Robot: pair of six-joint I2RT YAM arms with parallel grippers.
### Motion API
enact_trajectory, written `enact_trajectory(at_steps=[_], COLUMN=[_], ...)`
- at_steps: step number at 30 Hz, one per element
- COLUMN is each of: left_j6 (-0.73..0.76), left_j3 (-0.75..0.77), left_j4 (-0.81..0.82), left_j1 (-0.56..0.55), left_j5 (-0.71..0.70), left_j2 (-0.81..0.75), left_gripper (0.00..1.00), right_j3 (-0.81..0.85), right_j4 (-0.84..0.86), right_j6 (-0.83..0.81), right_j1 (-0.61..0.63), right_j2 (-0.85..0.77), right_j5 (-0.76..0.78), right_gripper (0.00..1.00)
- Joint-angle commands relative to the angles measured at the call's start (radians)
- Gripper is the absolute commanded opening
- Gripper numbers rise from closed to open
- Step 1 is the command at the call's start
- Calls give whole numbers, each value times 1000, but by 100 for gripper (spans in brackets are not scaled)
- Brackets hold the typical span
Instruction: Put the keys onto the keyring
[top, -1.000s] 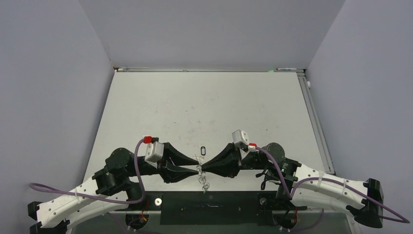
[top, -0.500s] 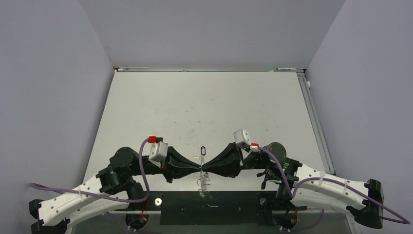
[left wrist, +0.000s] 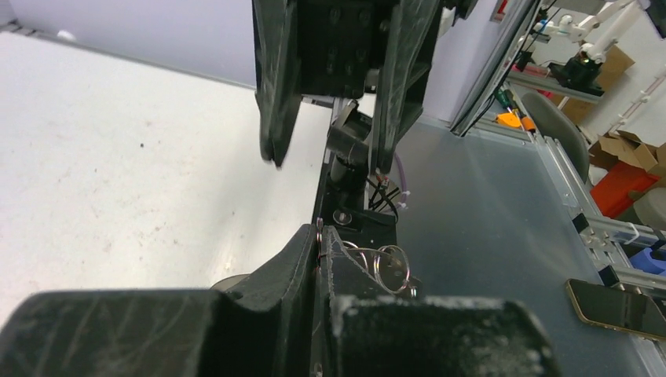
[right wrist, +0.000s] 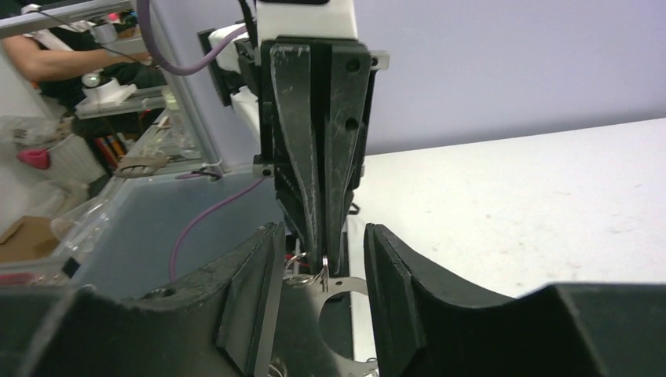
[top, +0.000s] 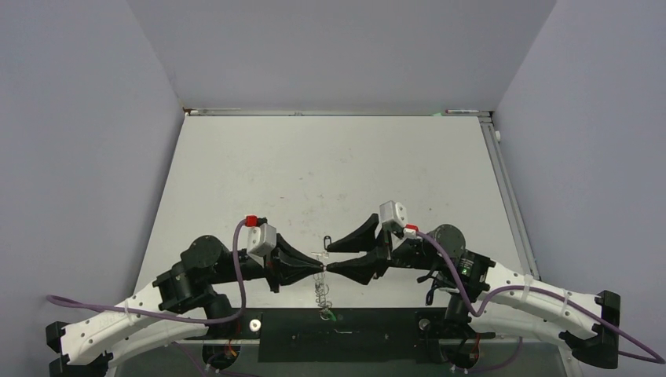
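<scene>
1. The left claw (top: 323,268) reaches in from the left with its two fingers pressed together, pinching the keyring (top: 320,289) at its top.
2. In the left wrist view a thin wire ring is clamped between the closed tips (left wrist: 320,236), and further silver loops of the keyring (left wrist: 386,265) sit just to one side of them.
3. From the pinch, the keyring's short silver chain runs toward the near edge of the white surface (top: 314,173). It ends at a small green piece (top: 328,316) over the black base plate (top: 369,336).
4. The right claw (top: 328,259) comes in from the right, tip to tip with the left one, and its fingers are spread.
5. One finger of the right claw points at the closed left tips, while the other is angled toward the far side of the surface. It holds nothing.
6. In the right wrist view the spread fingers (right wrist: 259,267) frame the left claw (right wrist: 323,259) seen head on. The pinched ring shows just under its tips, and silver loops (right wrist: 297,263) show beside it.
7. A small dark item (top: 324,236) lies on the surface just beyond the two claws. It is too small to tell whether it is one of the keys.
8. A purple cable (top: 236,267) loops over each arm.
</scene>
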Motion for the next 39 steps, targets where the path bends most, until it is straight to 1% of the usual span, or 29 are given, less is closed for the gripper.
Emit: enact_trajectory(at_steps=[1, 4, 7, 11, 13, 16, 20, 24, 26, 28, 32, 36, 39], left_j6=[14, 26, 43, 70, 74, 68, 12, -69, -114, -141, -201, -234, -241], left_j3=[129, 189, 256, 351, 401, 466, 525, 590, 623, 642, 660, 664, 645], left_j4=[-130, -234, -351, -507, -583, -686, -790, -919, -974, -999, -986, -987, -960], left_j1=[-1, -1, -2, -2, -2, -2, -2, -1, -1, -2, -1, 0, -1], left_j5=[-76, -102, -130, -178, -229, -343, -552, -743, -820, -834, -829, -843, -813], left_j2=[10, 28, 52, 115, 151, 200, 263, 367, 433, 475, 520, 547, 541], left_gripper=[0, 0, 0, 0, 0, 0, 0, 0, 0, 0, 0, 0, 0], right_j3=[103, 136, 156, 155, 154, 142, 108, 89, 79, 66, 46, 41, 33], right_j4=[-137, -254, -321, -334, -323, -288, -246, -271, -282, -271, -247, -220, -185], right_j6=[-102, -161, -213, -259, -263, -252, -225, -207, -199, -193, -198, -225, -244], right_j1=[-5, -5, -2, 2, 3, 5, 14, 20, 19, 23, 49, 85, 103], right_j2=[-26, -22, 2, 44, 69, 91, 91, 77, 70, 65, 82, 148, 203], right_j5=[98, 135, 140, 151, 156, 154, 207, 372, 421, 429, 426, 469, 511], right_gripper=[44, 45, 44, 39, 38, 41, 53, 57, 57, 58, 62, 67, 69])
